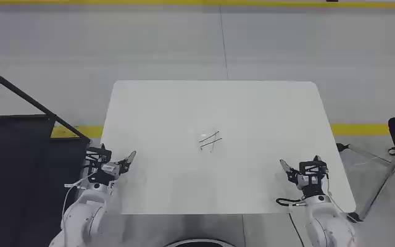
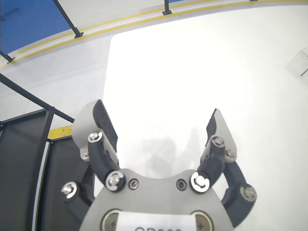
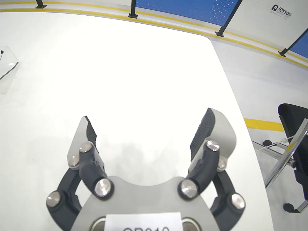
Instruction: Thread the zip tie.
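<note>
I am looking down on a white table [image 1: 259, 105] from above, with both arms sitting at its near edge. The zip tie [image 1: 210, 141] is lying near the middle of the table, showing as a few thin dark strips crossing one another. It is resting on a clear plastic piece [image 1: 207, 136], well apart from both grippers and roughly between them.

The left gripper [image 1: 128, 159] is hovering over the near left corner of the table. In its wrist view the left gripper [image 2: 157, 108] is holding its jaws wide apart, with nothing between the ribbed black pads [image 2: 105, 123]. The clear plastic piece [image 2: 298, 61] is showing at that view's edge, far off.

The right gripper [image 1: 299, 162] is hanging over the near right part of the table. Its wrist view is showing the right gripper [image 3: 147, 114] spread open too, with bare tabletop between the fingers [image 3: 202, 128].
</note>
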You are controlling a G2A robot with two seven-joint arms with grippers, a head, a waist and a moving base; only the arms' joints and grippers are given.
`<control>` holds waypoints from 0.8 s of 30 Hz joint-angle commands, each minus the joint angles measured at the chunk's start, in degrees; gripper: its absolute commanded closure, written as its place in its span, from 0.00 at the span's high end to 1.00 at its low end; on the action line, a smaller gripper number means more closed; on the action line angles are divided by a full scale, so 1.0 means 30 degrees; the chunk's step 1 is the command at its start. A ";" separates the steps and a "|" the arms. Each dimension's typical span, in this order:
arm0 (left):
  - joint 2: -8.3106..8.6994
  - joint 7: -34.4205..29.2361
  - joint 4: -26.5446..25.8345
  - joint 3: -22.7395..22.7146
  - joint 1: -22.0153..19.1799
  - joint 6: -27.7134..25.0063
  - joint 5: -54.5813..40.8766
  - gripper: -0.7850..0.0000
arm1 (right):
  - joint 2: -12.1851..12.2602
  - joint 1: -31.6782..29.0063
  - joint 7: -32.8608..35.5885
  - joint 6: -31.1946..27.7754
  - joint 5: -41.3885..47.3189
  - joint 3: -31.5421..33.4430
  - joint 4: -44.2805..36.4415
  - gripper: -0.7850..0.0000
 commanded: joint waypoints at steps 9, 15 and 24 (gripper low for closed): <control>0.0000 0.0000 0.0000 0.0000 0.0000 0.0000 0.0000 1.00 | 0.0000 0.0000 0.0000 0.0000 0.0000 0.0000 0.0000 1.00; 0.0000 0.0000 0.0000 0.0000 0.0000 0.0000 0.0000 1.00 | 0.0000 0.0000 0.0000 0.0000 0.0000 0.0000 0.0000 1.00; -0.0001 0.0330 0.0014 0.0071 -0.0286 -0.0859 -0.0153 1.00 | 0.0049 0.0631 0.0988 -0.2101 0.0898 -0.0035 -0.0032 1.00</control>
